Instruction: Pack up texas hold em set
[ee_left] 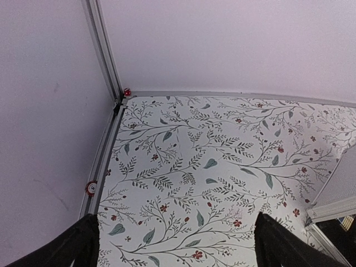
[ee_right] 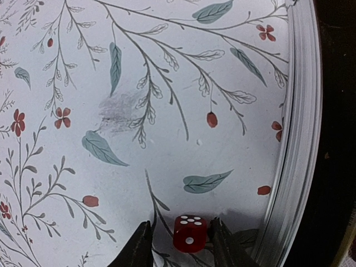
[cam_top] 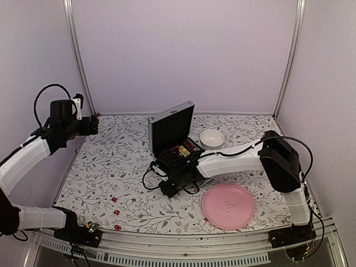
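Silver case (cam_top: 169, 128) stands open at centre of the surface (cam_top: 111, 161), cards (cam_top: 183, 150) inside, but red dice (cam_top: 114, 198) lie loose toward 7 o'clock; the right claw (ee_right: 181, 225) narrowly straddles one die (ee_right: 189, 233) without gripping, and the left claw (ee_left: 177, 228) gapes wide at 10 o'clock, so much packing apparently remains.

Tabletop (cam_top: 94, 167) covered wall to wall in a white print of grey-green leaves and small red flowers. At the middle, toward the far side, an open silver briefcase (cam_top: 169, 130), lid raised. Just right of it, a white bowl (cam_top: 212, 138). Near right, a pink plate (cam_top: 228, 206), lying flat, apart from the bowl. Near left, a few tiny red dice (cam_top: 114, 199), scattered. One more red die (ee_right: 189, 233), white pips showing, just beside the briefcase's silver edge. Close by on the print, a faint grey smudge (ee_right: 119, 111).
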Robot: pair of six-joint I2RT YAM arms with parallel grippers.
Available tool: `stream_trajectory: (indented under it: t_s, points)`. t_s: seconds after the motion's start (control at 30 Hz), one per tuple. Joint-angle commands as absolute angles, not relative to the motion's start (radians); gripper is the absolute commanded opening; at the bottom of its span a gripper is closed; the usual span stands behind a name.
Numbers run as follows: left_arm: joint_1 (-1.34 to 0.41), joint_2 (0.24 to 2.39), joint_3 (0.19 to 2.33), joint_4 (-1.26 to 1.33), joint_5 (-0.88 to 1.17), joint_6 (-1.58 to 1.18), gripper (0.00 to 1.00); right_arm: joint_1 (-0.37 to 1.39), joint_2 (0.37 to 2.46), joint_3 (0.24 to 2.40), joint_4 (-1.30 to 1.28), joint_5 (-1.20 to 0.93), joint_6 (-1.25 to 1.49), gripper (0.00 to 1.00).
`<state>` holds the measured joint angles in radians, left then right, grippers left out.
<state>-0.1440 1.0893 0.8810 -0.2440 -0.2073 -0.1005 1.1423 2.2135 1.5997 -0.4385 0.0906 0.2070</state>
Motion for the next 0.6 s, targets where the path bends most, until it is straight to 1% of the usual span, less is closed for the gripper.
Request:
stream_trajectory:
  t_s: [0.0, 0.2, 0.57]
  points:
    - [-0.152, 1.091, 0.873, -0.234, -0.207, -0.091, 0.97, 1.133, 2.186, 1.631, -0.514, 0.095, 0.201, 0.35]
    - [-0.153, 1.088, 0.871, -0.234, -0.209, -0.090, 0.97, 1.133, 2.212, 1.663, -0.514, 0.109, 0.207, 0.29]
    - [-0.154, 1.089, 0.873, -0.234, -0.206, -0.090, 0.97, 1.133, 2.252, 1.719, -0.517, 0.094, 0.213, 0.24]
